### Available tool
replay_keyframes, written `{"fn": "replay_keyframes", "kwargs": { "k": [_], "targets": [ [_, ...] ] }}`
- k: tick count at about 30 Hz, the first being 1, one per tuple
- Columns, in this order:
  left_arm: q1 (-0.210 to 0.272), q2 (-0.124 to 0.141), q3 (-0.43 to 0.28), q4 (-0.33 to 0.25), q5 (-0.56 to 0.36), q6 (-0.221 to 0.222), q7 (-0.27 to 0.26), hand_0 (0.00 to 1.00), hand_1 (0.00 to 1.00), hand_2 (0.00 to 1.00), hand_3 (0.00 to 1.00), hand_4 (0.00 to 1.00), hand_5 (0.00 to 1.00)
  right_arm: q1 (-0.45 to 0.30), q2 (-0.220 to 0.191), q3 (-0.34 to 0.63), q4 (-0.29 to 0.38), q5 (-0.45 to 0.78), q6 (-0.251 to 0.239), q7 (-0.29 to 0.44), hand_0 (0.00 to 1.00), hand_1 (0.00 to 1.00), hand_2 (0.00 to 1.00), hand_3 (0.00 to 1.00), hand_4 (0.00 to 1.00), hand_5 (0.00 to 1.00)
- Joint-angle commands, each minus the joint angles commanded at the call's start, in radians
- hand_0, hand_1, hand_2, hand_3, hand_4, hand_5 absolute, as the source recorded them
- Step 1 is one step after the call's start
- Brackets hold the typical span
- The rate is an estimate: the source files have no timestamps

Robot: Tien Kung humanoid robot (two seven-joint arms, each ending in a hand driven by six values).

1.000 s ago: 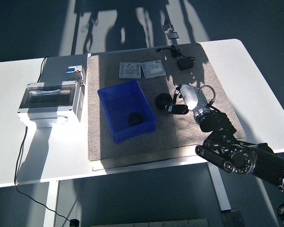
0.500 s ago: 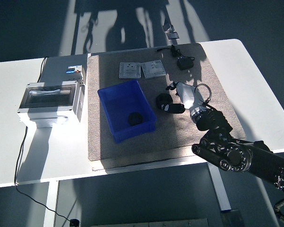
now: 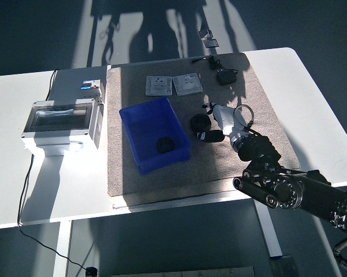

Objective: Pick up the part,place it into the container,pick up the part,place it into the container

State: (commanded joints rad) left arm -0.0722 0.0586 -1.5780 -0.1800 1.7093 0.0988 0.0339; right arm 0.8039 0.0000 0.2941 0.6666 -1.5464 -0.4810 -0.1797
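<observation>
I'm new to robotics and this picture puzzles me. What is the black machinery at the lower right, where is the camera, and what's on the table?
The camera sits high on a humanoid robot, looking down over its white table. The black machinery is its right arm; its right hand reaches a black part on the grey mat. Whether it grips yet is unclear. Another black part lies in the blue container. Also there: a grey box, two switch plates and a black adapter.
</observation>
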Motion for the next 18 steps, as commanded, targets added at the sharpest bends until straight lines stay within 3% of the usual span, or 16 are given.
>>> {"fn": "replay_keyframes", "kwargs": {
  "k": [17,18],
  "targets": [
    [-0.01,-0.002,-0.022,0.0,0.046,-0.008,-0.001,0.684,0.643,0.607,0.543,0.405,0.498,-0.02,0.0,-0.007,-0.038,0.001,0.028,-0.005,0.764,0.681,0.733,0.818,0.907,0.362],
    [-0.011,-0.002,-0.023,0.0,0.049,-0.008,-0.001,0.685,0.643,0.61,0.543,0.408,0.5,-0.023,0.0,-0.006,-0.038,0.002,0.03,-0.005,0.767,0.663,0.71,0.779,0.87,0.344]
  ]
}}
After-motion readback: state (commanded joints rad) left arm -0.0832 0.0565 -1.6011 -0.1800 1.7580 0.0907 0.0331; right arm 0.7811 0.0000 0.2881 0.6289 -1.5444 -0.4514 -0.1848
